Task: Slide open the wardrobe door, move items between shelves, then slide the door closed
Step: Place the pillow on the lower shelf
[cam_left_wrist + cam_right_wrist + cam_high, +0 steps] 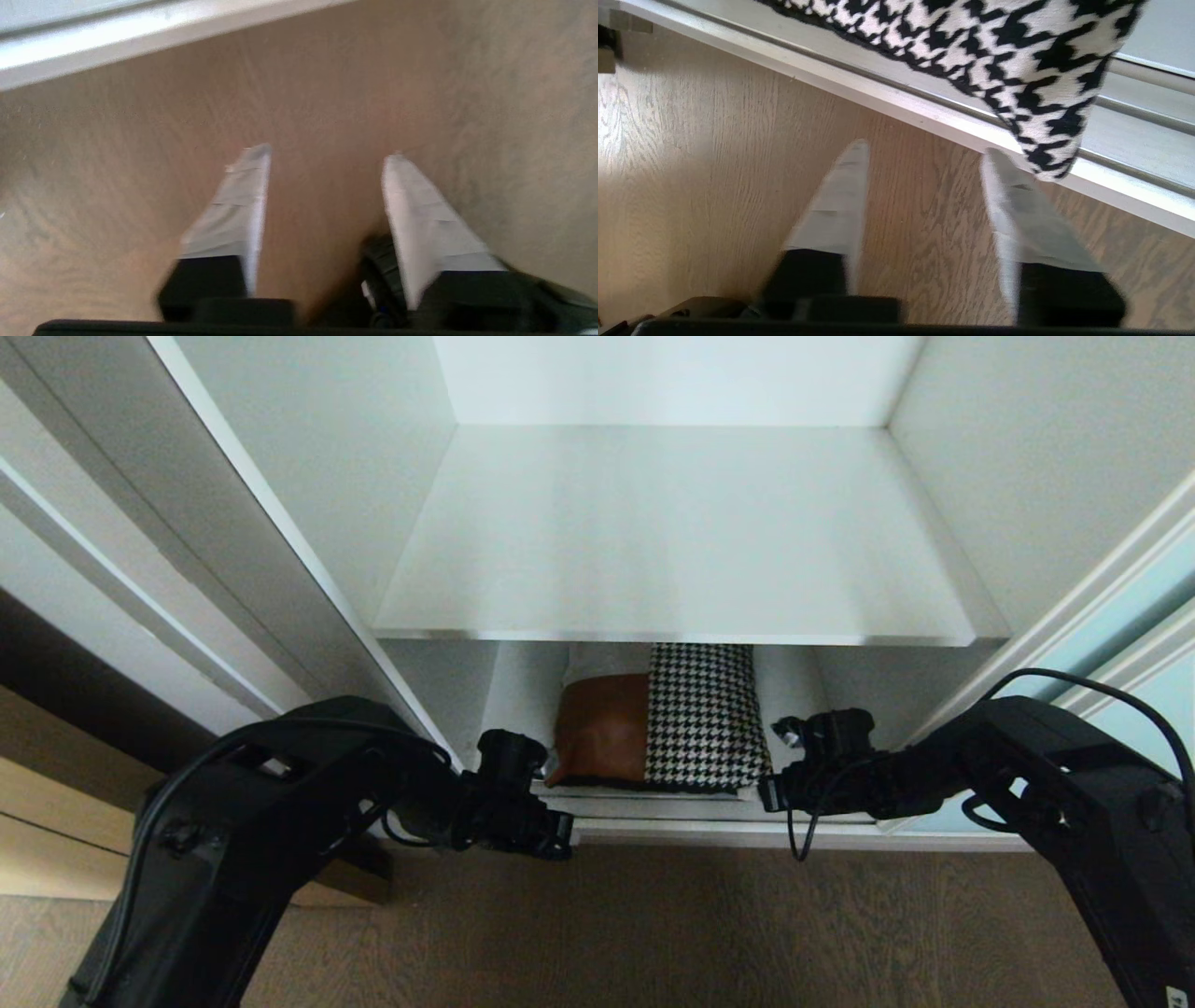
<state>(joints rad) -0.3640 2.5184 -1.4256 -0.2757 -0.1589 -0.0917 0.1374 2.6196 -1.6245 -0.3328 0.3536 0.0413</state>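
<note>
1. The cushion [658,719] lies on the wardrobe's bottom shelf [653,798], under the bare upper shelf [672,541].
2. Left gripper [324,154] hangs over the wood floor [327,93], fingers apart, empty.
3. Right gripper [924,149] hangs just beside the cushion's houndstooth corner, fingers apart, empty.

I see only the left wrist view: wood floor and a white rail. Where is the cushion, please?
Observer: The cushion lies at the bottom, under the bare shelf.
Operator: And where is the right hand?
Observer: The right hand hangs over the floor, open and empty, near the cushion's houndstooth corner.
Operator: Is the door open?
Observer: Yes, the sliding door stands at the right; the interior is exposed.
</note>
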